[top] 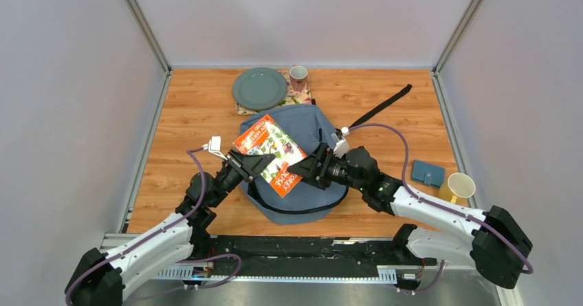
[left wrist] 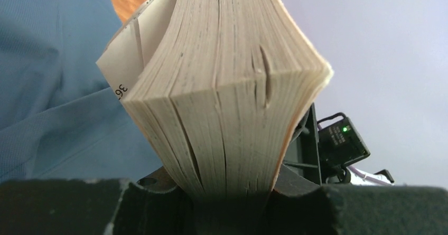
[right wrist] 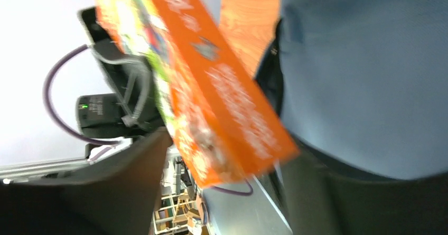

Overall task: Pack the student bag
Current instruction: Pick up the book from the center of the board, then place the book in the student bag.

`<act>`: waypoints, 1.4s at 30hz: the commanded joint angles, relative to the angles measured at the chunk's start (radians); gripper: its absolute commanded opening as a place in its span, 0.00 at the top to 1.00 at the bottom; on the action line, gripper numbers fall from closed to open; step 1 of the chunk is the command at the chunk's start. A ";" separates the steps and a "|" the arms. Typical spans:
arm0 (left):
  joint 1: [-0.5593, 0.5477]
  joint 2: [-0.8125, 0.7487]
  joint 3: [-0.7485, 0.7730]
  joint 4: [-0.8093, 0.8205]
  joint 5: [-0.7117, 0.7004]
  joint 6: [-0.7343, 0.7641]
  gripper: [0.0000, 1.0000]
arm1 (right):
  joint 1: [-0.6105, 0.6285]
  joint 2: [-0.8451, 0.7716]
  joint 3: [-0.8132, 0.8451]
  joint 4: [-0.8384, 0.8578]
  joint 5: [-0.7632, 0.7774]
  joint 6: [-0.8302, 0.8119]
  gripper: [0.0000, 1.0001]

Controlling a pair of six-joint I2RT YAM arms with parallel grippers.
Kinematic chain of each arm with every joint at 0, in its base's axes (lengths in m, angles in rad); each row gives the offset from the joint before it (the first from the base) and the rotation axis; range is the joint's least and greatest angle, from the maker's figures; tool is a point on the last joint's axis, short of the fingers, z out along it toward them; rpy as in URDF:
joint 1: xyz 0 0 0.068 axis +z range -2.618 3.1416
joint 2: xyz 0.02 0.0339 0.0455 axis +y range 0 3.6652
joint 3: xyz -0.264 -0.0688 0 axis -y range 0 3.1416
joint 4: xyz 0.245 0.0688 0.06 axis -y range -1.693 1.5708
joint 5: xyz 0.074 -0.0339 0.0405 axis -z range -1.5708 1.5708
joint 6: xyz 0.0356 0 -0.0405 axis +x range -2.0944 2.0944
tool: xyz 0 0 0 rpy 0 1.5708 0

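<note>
Pinching the book [top: 268, 151] is the left claw [top: 249, 163]; right claw [top: 306, 169] gapes, holding nothing.

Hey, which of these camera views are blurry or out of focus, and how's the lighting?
Top external: sharp and evenly lit, only soft shadows around the student bag. Left wrist: page edges of the book are crisp, while the bag fabric behind looks slightly soft. Right wrist: blurred throughout, the book's orange cover lettering smeared and unreadable.
</note>
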 commanded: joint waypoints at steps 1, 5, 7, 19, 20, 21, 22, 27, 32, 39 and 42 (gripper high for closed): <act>-0.003 0.019 -0.017 0.225 0.043 -0.057 1.00 | 0.008 0.058 0.037 0.271 -0.009 0.045 0.36; -0.003 0.027 -0.030 0.210 0.069 -0.064 1.00 | 0.008 0.046 0.000 0.325 -0.006 0.064 0.98; -0.003 0.021 0.002 0.102 0.084 -0.027 0.87 | 0.008 0.011 -0.017 0.274 0.010 0.053 1.00; -0.005 0.102 0.351 -0.700 0.188 0.557 0.23 | 0.005 -0.650 0.040 -0.588 0.589 -0.113 1.00; -0.009 0.117 0.361 -0.704 0.257 0.608 0.23 | 0.006 -0.679 0.066 -0.635 0.644 -0.113 1.00; -0.020 0.131 0.387 -0.709 0.277 0.632 0.23 | 0.005 -0.702 0.078 -0.676 0.674 -0.113 1.00; -0.058 0.168 0.404 -0.736 0.286 0.660 0.23 | 0.006 -0.750 0.092 -0.751 0.703 -0.114 1.00; -0.257 0.300 0.567 -0.850 0.245 0.870 0.22 | 0.005 -0.853 0.200 -0.952 0.869 -0.146 1.00; -0.417 0.455 0.673 -0.890 0.233 0.967 0.22 | 0.005 -0.867 0.280 -1.054 0.912 -0.172 1.00; -0.505 0.628 0.782 -0.963 0.208 0.999 0.25 | 0.005 -0.865 0.278 -1.071 0.872 -0.156 1.00; -0.512 0.667 0.793 -0.973 0.159 1.004 0.29 | 0.006 -0.862 0.253 -1.057 0.846 -0.143 1.00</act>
